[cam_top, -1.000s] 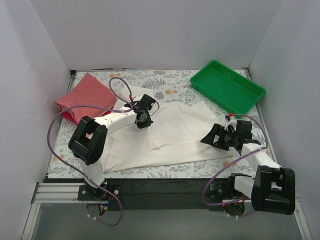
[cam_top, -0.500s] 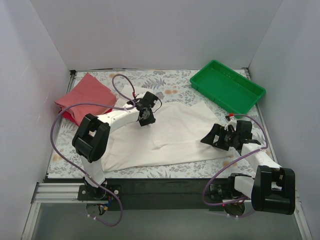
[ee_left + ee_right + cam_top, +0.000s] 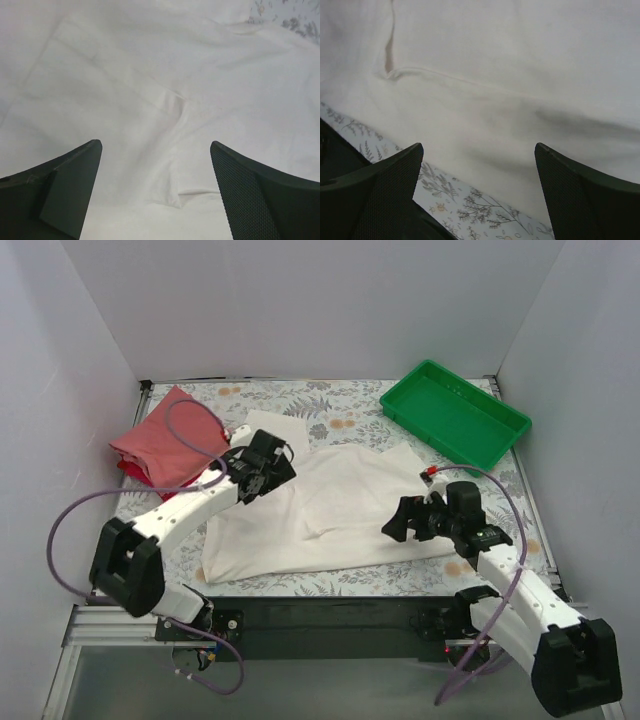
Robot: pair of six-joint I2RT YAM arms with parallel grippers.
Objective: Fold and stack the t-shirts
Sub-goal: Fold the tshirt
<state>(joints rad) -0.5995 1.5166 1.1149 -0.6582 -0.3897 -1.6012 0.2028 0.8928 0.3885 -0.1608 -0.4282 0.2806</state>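
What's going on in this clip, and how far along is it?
Two robot arms are working on a cream-white t-shirt that lies spread on the floral table, not yet folded. The left claw is open above the shirt's far-left part. The right claw is open above its near-right edge. Neither holds any cloth. A folded salmon-pink tee lies on a red one at the far left.

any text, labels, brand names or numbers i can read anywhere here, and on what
None: no text can be read in any view.
cream-white t-shirt: plain cloth facing up, no print or lettering in sight.
green tray: no label visible.
table cover: floral pattern only, no words.
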